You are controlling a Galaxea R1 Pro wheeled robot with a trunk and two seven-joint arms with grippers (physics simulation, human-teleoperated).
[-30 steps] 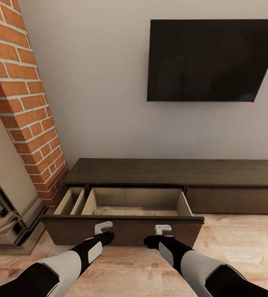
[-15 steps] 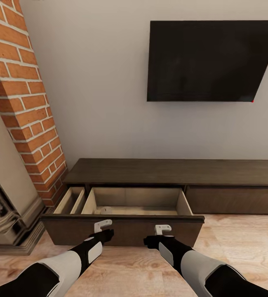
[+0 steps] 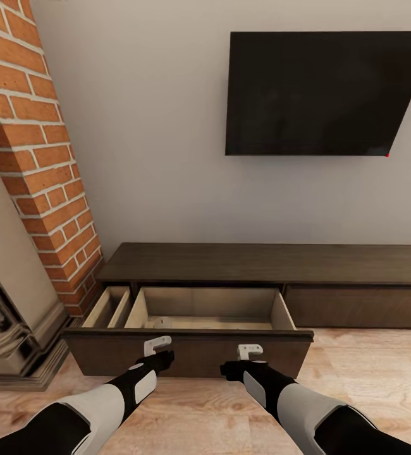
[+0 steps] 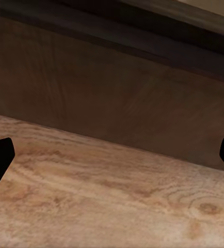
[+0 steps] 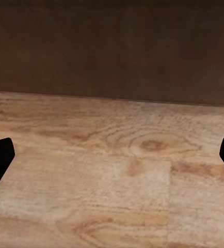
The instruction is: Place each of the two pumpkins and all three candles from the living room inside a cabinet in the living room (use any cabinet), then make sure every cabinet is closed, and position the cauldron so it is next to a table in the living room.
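At drawer front of cabinet, left pincer & right pincer, both spread apart, w/ uneven push I could skew it.

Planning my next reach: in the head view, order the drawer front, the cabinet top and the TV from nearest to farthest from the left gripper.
1. Drawer front, right at the left gripper.
2. Cabinet top, behind the open drawer.
3. TV, up on the wall.

Both arms forward and low, left claw and right claw seemingly spread.
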